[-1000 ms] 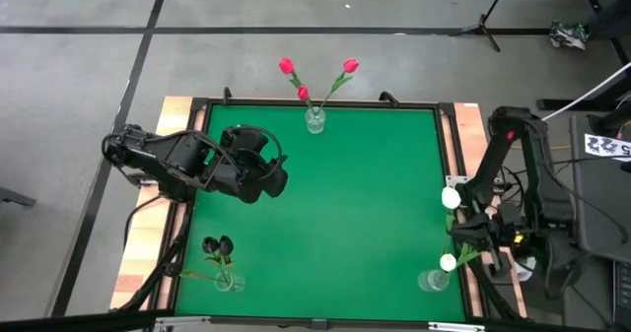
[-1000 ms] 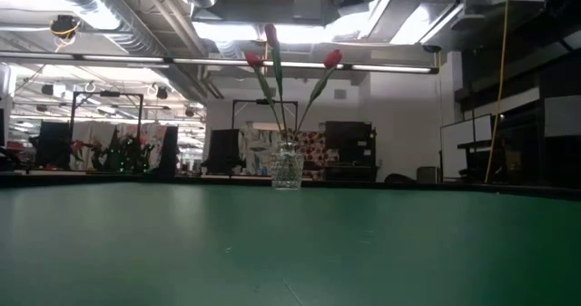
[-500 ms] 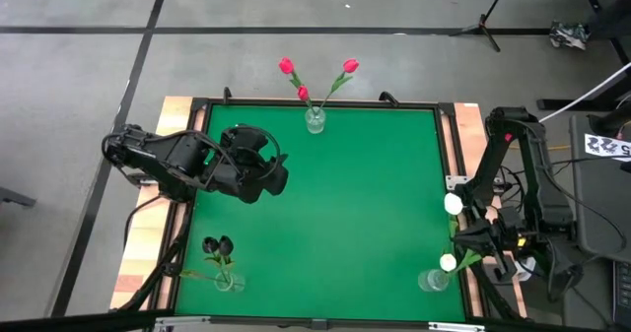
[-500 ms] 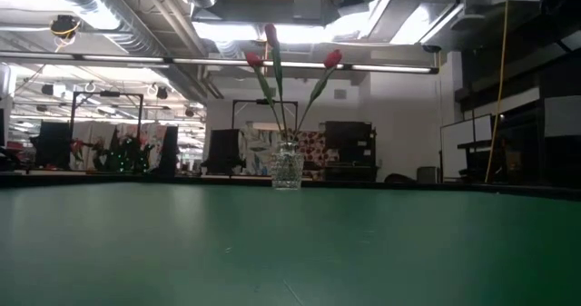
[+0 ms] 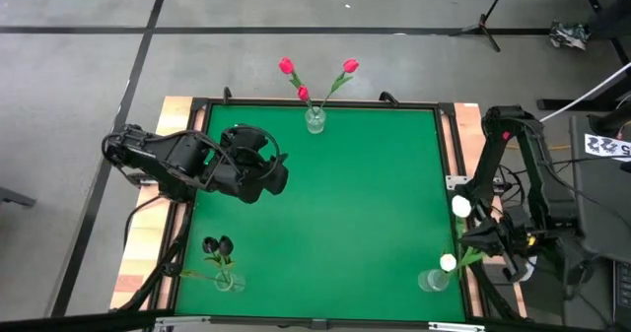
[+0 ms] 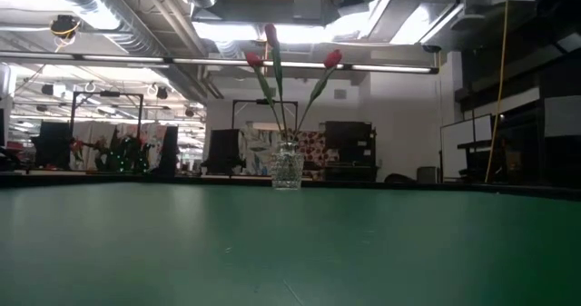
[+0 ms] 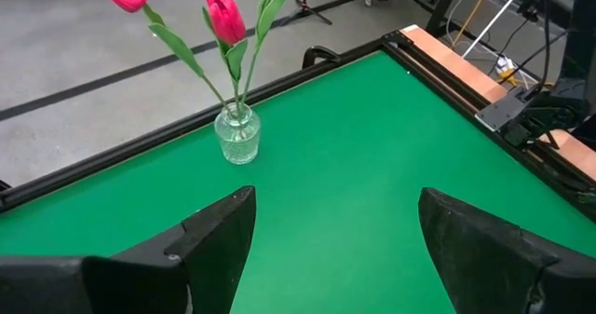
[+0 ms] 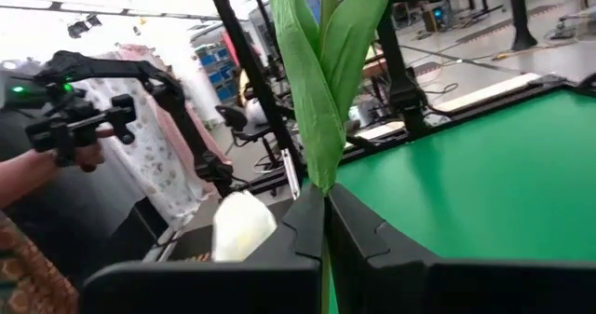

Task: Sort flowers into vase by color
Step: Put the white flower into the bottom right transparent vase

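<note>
My right gripper [image 5: 485, 235] [image 8: 326, 225] is at the table's right edge, near the front, shut on a white tulip whose head [image 5: 460, 206] stands above it. Close by, a glass vase [image 5: 432, 280] at the near right corner holds another white tulip [image 5: 449, 262]. A far-centre vase [image 5: 315, 120] [image 7: 237, 137] holds three pink-red tulips [image 6: 272, 47]. A near-left vase [image 5: 229, 281] holds two near-black tulips [image 5: 217, 245]. My left gripper [image 5: 268, 171] [image 7: 335, 249] hangs open over the table's left part, with nothing between its fingers. My right gripper pinches the white tulip's thin green stem [image 8: 324, 202] between its two fingers, just below where the long leaves [image 8: 321, 72] spring. The fingers lie about level and across the stem. The flower is lifted clear, head and leaves above the fingers.
A raised black frame [image 5: 449, 155] with wooden strips rims the green table. Beyond the right edge stand cables and equipment [image 5: 592, 204]. A person's hand [image 8: 56, 160] holds a control device off the table. The green middle [image 5: 355, 204] carries nothing.
My right gripper has carried the white tulip a little toward the table's near edge and slightly right, closer to the near-right vase. It has stayed shut, and the flower has stayed head up.
</note>
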Motion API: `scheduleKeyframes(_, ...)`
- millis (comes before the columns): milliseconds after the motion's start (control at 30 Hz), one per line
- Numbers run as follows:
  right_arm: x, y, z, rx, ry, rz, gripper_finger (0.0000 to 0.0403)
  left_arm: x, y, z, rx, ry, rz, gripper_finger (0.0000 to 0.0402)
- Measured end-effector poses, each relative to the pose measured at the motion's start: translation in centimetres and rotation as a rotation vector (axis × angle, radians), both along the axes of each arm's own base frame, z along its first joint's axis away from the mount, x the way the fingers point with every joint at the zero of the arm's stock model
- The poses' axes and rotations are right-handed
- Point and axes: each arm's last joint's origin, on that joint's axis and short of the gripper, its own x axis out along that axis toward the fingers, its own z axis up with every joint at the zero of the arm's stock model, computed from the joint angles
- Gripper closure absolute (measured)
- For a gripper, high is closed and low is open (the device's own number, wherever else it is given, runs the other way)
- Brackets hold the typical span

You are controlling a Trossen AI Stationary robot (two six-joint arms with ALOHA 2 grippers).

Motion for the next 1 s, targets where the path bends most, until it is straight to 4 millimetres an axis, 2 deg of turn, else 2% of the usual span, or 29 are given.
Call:
scheduleKeyframes(233, -1.1, -0.7, 4.0, -0.094, -0.018, 0.071, 0.0402, 0.0, 0.0, 0.0, -0.003, -0.005, 0.005, 0.0107)
scheduleKeyframes(300, -1.4, -0.7, 4.5, -0.135, -0.025, 0.094, 0.0402, 0.0, 0.0, 0.0, -0.007, -0.010, 0.009, 0.0107)
scheduleKeyframes(567, -1.6, -0.8, 4.5, -0.241, -0.041, 0.108, 0.0402, 0.0, 0.0, 0.0, -0.020, -0.025, 0.022, 0.0107)
scheduleKeyframes(767, -1.7, -0.6, 4.4, -0.257, -0.043, 0.109, 0.0403, 0.0, 0.0, 0.0, -0.021, -0.025, 0.023, 0.0107)
scheduleKeyframes(1000, -3.8, -0.5, 4.0, -0.319, -0.072, 0.234, 0.0403, 0.0, 0.0, 0.0, -0.016, -0.015, 0.020, 0.0107)
